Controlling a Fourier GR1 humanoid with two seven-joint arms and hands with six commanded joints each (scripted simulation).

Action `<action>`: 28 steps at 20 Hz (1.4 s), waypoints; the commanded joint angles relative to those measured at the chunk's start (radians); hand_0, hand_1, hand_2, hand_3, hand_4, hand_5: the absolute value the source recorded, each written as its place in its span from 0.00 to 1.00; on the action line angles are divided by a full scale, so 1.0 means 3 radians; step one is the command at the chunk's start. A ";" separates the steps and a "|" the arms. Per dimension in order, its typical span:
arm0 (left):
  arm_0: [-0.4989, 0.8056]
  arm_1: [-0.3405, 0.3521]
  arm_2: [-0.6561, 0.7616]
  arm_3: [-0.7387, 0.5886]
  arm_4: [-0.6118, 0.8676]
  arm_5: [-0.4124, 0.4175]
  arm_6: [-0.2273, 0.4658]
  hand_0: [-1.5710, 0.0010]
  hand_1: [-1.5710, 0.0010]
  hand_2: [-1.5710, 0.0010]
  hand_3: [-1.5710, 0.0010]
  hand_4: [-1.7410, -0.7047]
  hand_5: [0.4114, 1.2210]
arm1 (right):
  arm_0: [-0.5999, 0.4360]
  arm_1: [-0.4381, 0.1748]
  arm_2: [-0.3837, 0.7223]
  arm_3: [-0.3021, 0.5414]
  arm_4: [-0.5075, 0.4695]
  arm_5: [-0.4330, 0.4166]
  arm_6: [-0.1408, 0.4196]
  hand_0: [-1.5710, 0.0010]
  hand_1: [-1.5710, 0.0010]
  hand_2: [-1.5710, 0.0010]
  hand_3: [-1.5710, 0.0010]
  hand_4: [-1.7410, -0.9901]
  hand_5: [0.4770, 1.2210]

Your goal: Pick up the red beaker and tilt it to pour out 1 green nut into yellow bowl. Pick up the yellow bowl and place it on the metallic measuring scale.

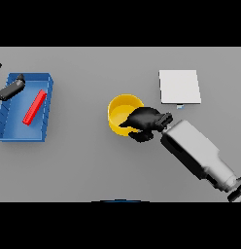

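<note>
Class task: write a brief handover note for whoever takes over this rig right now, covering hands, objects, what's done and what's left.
Right hand: fingers curled over the near-right rim of the yellow bowl.
Left hand: at the far-left edge, over the blue tray; its grip is unclear.
Red beaker: lying in the tray.
Scale: empty, right of and beyond the bowl.
Done: bowl grasped; no nut is visible in it.
Left: move bowl onto scale.

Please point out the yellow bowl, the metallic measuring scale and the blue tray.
Round yellow bowl [118, 111]: head view, on its bare left inner wall.
Flat square metallic measuring scale [179, 86]: head view, middle of its top plate.
Blue rectangular tray [14, 119]: head view, bare floor.
</note>
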 commanded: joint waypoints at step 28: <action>-0.0018 0.0094 0.0020 -0.0117 0.0003 0.0020 0.0091 1.00 1.00 1.00 1.00 0.90 0.40 | -0.0377 -0.0667 -0.0528 -0.0742 -0.0424 0.0498 0.0349 0.00 0.00 0.00 0.16 0.03 1.00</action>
